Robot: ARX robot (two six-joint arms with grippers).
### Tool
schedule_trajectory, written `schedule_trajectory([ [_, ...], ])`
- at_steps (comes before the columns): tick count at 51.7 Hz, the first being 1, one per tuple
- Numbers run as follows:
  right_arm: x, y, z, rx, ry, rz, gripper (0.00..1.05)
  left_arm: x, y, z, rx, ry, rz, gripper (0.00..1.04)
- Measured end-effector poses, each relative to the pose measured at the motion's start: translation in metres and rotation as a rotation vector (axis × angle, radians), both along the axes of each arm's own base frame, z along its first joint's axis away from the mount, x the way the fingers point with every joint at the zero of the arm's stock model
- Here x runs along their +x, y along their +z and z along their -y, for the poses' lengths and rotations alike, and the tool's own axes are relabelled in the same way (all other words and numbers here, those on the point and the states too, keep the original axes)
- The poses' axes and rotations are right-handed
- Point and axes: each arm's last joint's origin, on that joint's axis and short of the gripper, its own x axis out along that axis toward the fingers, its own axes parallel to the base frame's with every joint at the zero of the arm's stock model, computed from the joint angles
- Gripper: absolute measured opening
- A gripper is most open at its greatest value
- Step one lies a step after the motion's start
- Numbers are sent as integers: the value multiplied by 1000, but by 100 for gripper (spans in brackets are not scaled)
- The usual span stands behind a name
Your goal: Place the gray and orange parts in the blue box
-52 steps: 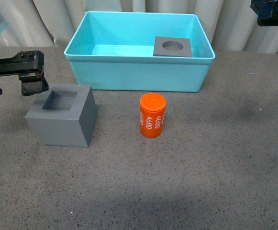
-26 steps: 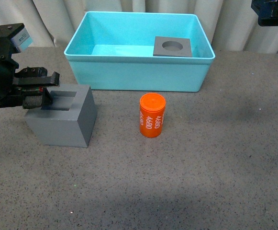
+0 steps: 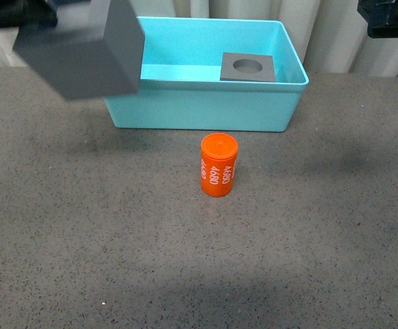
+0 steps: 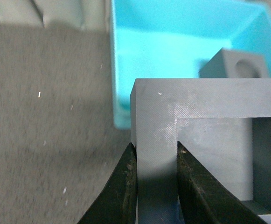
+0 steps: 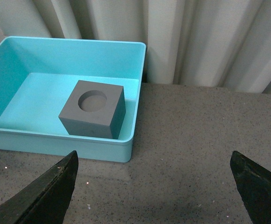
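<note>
Speckled worktop [image 3: 308,226], one box [image 3: 205,106] at 12 o'clock. Two cubes: square-recess cube [image 3: 82,51] aloft at 10 o'clock, pinched by left tool [image 4: 155,148]; round-recess cube [image 3: 247,67] in box. One cylinder [image 3: 218,165] centre. Right tool [image 5: 154,156] agape.

the box [image 3: 205,110] sits at the back of the counter [image 3: 322,226], with the round-holed cube [image 3: 247,67] inside it toward the right. the cylinder [image 3: 218,165] stands before the box, apart from it. the square-holed cube [image 3: 82,51] hangs above the counter at the box's left end.
</note>
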Motion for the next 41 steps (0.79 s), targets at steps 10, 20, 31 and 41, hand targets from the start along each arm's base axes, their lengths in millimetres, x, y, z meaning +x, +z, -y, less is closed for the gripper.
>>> schedule_trajectory([
  [10,0,0,0,0,0,0,95,33,10,14,-22,25,62,18],
  [20,0,0,0,0,0,0,95,79,-12,28,5,33,9,18],
  [31,0,0,0,0,0,0,95,114,-23,38,72,19,-35,18],
  [41,0,0,0,0,0,0,95,128,-35,45,110,19,-72,18],
])
